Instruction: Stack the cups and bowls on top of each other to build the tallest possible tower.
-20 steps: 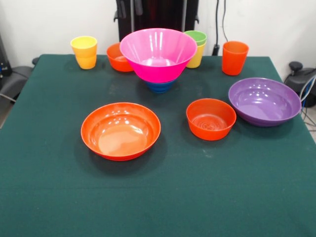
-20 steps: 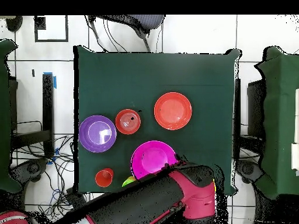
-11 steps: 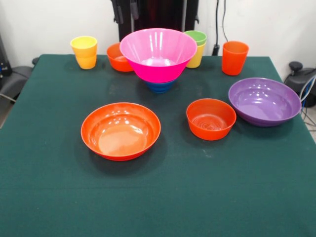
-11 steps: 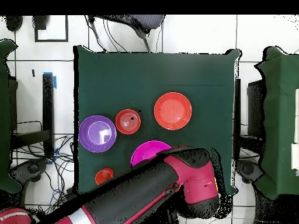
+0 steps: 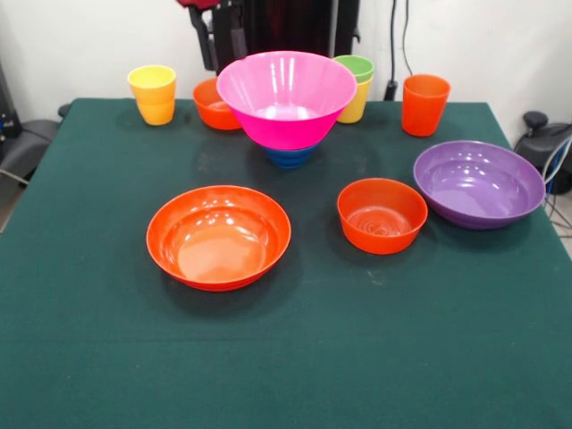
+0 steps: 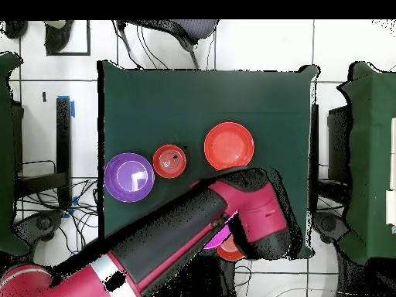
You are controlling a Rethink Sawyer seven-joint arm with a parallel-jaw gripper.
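Note:
The big pink bowl [image 5: 286, 96] sits upright on the small blue bowl [image 5: 290, 157] at the back middle. A small orange bowl [image 5: 213, 105] stands behind it to the left, and a yellow cup [image 5: 153, 94] further left. A green cup [image 5: 356, 67] is nested in a yellow cup [image 5: 353, 103], next to the tall orange cup [image 5: 424, 104]. Closer in are the wide orange bowl [image 5: 219, 236], another small orange bowl [image 5: 382, 214] and the purple bowl [image 5: 479, 183]. My gripper [image 5: 222, 40] hangs open above the back small orange bowl, holding nothing. From overhead the arm [image 6: 193, 240] partly hides it.
The green cloth-covered table [image 5: 286, 357] has open cloth along its front edge. Overhead, the arm covers most of the pink bowl and the cups. A black chair [image 5: 22, 147] and cables [image 5: 559, 156] flank the table.
The arm has swung across above the pink bowl, and the gripper has come down into the top of the front view. No bowl or cup has moved.

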